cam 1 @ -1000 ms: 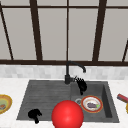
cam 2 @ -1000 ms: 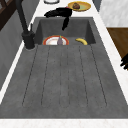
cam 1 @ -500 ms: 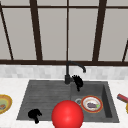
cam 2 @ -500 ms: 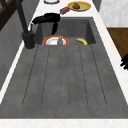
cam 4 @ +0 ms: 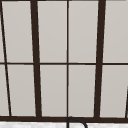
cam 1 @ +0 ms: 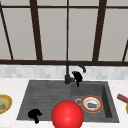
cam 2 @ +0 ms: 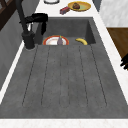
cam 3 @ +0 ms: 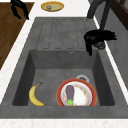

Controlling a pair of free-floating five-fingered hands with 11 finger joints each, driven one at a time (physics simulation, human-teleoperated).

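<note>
A banana (cam 3: 35, 95) and a plated eggplant (cam 3: 70, 93) (in the basin).

The right robot hand (cam 1: 77, 75) hangs just beside the black curved faucet (cam 1: 68, 75), at the back rim of the dark grey sink basin (cam 3: 40, 72). In the basin, a red-rimmed round plate (cam 3: 76, 94) lies right of a yellow banana (cam 3: 35, 95). The left robot hand (cam 1: 34, 114) hovers at the surface's front edge, by the drainboard.

We see a robot hand (cam 3: 98, 37) beside the faucet (cam 3: 100, 11), fingers hanging over the basin. Below lie a banana (cam 3: 35, 96) and a plate (cam 3: 76, 95) carrying an eggplant (cam 3: 70, 93).
</note>
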